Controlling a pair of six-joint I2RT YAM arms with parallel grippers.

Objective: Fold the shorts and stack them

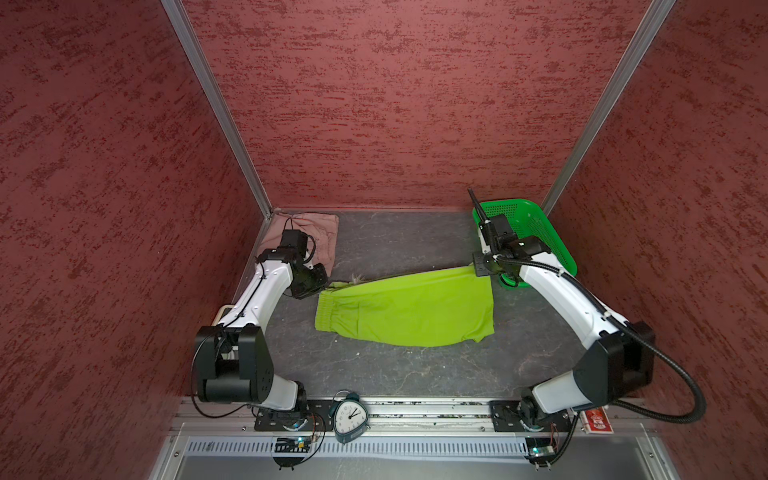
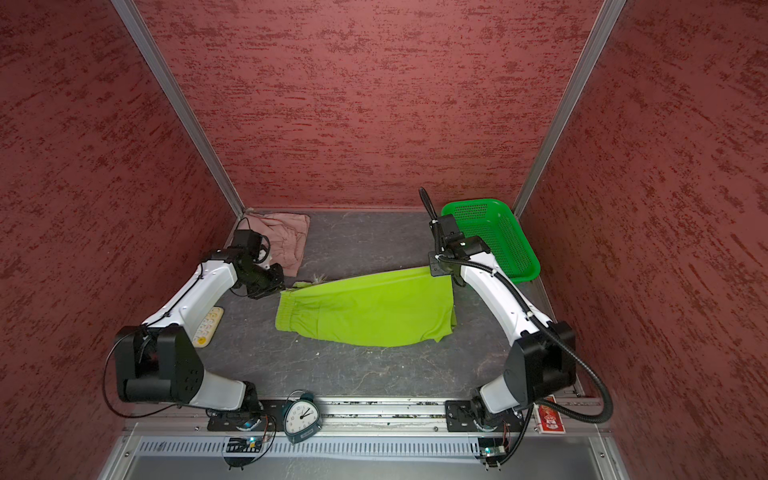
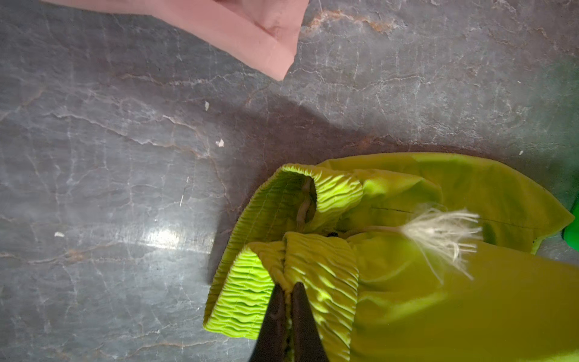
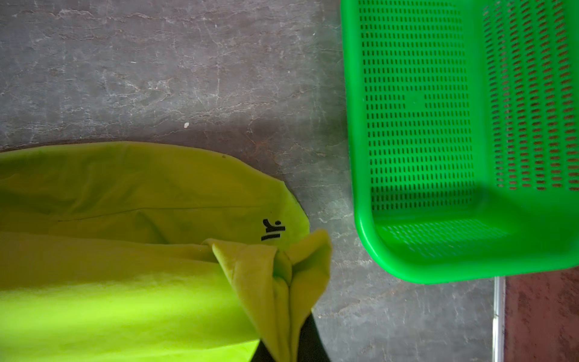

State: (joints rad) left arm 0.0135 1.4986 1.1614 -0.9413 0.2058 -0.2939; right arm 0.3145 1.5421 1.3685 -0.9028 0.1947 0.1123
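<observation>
Nearest me, at six o'clock on the front rail, stands a small alarm clock [image 1: 351, 417]. Beyond it the dark table [image 1: 395, 374] carries the green shorts [image 1: 407, 309] across its middle, near edge lying flat, far edge drawn in a straight line between the two arms. At the shorts' ten o'clock corner the left gripper [image 3: 288, 290] is pinched tight on the gathered waistband [image 3: 316, 260], with the frayed pale drawstring [image 3: 438, 232] trailing beside it. At two o'clock the right gripper [image 4: 283, 338] is clamped on a bunched leg hem near the black logo [image 4: 272, 230]. The cloth looks thin, light and limp, so I'd expect it to sag and crease unless pulled taut; the ribbed waistband and the hem corners seem the surest holds. Farther back, the pink shorts [image 1: 320, 232] lie folded, as far as I can tell, in the eleven o'clock corner, and the green basket [image 1: 540, 232] sits at one o'clock.
</observation>
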